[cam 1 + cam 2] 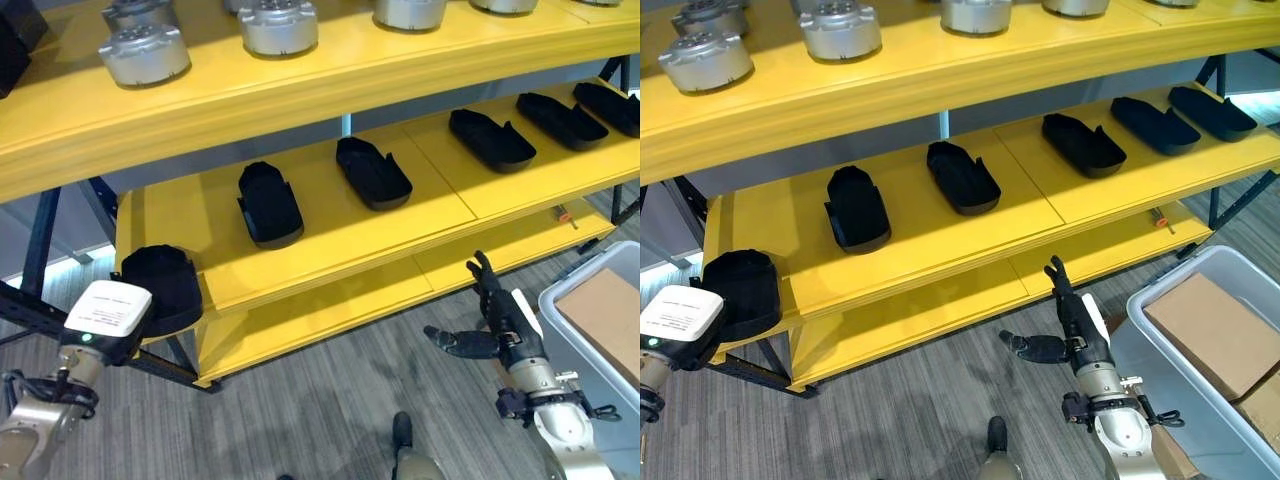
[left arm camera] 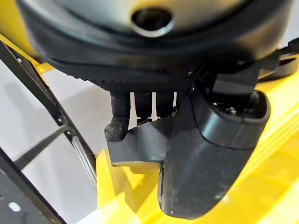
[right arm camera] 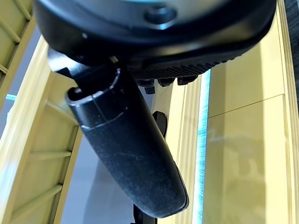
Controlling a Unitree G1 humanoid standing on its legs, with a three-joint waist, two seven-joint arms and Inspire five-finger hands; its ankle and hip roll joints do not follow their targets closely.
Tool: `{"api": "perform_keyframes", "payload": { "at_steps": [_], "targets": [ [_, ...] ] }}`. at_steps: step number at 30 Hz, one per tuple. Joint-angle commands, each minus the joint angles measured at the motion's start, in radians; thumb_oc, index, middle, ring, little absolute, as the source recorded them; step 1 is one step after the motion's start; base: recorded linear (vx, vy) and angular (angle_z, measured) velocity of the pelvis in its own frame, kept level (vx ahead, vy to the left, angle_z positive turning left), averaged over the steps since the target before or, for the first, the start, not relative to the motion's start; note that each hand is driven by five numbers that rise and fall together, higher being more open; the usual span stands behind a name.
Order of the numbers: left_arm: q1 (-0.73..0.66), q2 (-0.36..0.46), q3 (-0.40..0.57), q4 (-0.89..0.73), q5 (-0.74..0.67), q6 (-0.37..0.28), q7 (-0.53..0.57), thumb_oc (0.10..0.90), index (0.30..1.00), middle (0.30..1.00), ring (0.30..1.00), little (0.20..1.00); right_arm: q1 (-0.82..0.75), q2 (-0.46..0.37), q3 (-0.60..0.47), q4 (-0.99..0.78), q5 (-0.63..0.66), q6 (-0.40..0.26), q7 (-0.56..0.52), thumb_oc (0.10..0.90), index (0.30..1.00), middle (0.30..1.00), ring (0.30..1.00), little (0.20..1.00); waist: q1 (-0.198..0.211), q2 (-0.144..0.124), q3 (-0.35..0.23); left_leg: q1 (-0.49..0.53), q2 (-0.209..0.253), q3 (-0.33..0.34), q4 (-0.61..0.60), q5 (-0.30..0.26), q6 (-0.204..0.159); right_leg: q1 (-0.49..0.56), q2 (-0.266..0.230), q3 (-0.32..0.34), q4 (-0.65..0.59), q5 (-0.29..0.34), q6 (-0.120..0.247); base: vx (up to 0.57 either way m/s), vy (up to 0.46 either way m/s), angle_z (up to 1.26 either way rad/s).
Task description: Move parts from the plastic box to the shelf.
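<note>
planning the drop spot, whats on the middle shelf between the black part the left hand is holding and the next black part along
Nothing: in the left eye view, bare yellow shelf separates the black part held in the left hand at the shelf's left end from the next black part.

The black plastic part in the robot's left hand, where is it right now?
The black plastic part is held in the left hand at the far left end of the yellow middle shelf, beside the leftmost shelved part.

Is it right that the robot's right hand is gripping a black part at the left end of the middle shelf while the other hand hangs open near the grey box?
Not quite: the left hand grips that black part, as the left eye view shows, at the left end of the middle shelf. The right hand hangs open near the grey box.
</note>
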Motion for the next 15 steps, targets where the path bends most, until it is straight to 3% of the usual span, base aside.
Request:
{"api": "perform_keyframes", "payload": {
  "at_steps": [1, 15],
  "targets": [
    [-0.224, 0.098, 0.084, 0.008, 0.016, 0.057, 0.050, 0.400, 0.300, 0.300, 0.300, 0.300, -0.154, -0.031, -0.049, -0.079, 0.046, -0.113, -0.022, 0.900, 1.000, 1.000, 1.000, 1.000, -0.015, -0.019, 0.067, 0.061, -0.002, -0.033, -0.003, -0.062, 0.023, 0.106, -0.080, -0.041, 0.018, -0.088, 0.096, 0.00, 0.000, 0.00],
    [-0.325, 0.170, -0.027, 0.056, 0.049, 0.051, 0.045, 0.400, 0.300, 0.300, 0.300, 0.300, -0.168, -0.044, -0.032, -0.086, 0.042, -0.125, -0.032, 0.900, 1.000, 1.000, 1.000, 1.000, -0.033, -0.017, 0.110, 0.039, -0.016, -0.017, -0.003, -0.063, 0.027, 0.067, -0.091, -0.020, 0.018, -0.072, 0.105, 0.00, 0.016, -0.03]
  ]
}}
